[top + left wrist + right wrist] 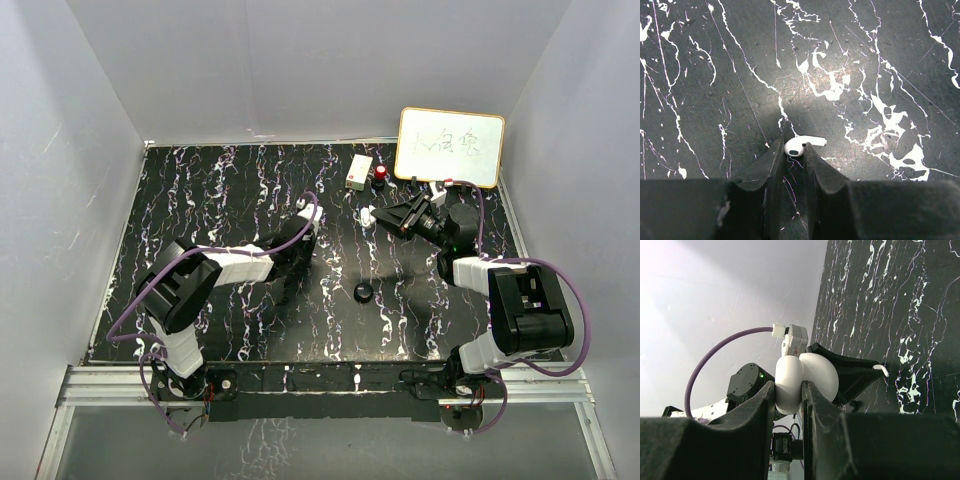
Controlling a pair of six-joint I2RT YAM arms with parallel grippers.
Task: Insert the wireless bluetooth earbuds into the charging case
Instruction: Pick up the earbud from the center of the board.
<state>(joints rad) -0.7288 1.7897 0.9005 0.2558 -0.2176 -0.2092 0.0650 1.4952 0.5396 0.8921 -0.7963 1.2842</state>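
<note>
A white stemmed earbud [800,146] is pinched between the fingertips of my left gripper [794,150], just above the black marbled table. No black earbuds show, and a second earbud is out of view. My right gripper [789,390] is shut on the white charging case [790,377], lid open, held above the table. In the right wrist view the left gripper's fingers [855,372] sit just beyond the case, with the earbud's stem [882,370] at their tip. In the top view the left gripper [291,280] and the right gripper [374,214] are left and right of the table's middle.
A black round puck [364,292] lies on the table between the arms. At the back stand a small white box [358,170], a red object [381,174] and a whiteboard with writing [450,147]. White walls enclose the table.
</note>
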